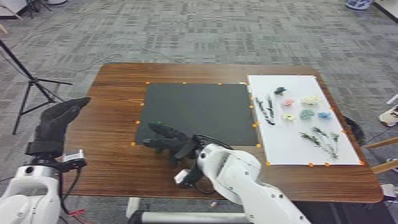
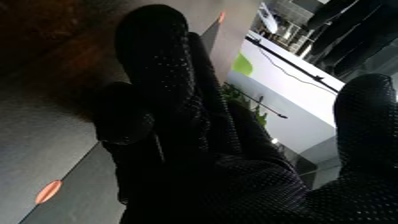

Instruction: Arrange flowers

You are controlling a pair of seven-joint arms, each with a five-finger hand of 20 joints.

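Five small blossoms, two dark stems, one dark piece and some leafy sprigs, too tangled to count, lay on the white mat. The right robot hand was released, its fingers loosely extended, over the black mat's near-left corner; the left robot hand, also released, was over the wooden worktop's left side. One tripod stood on grey carpet.
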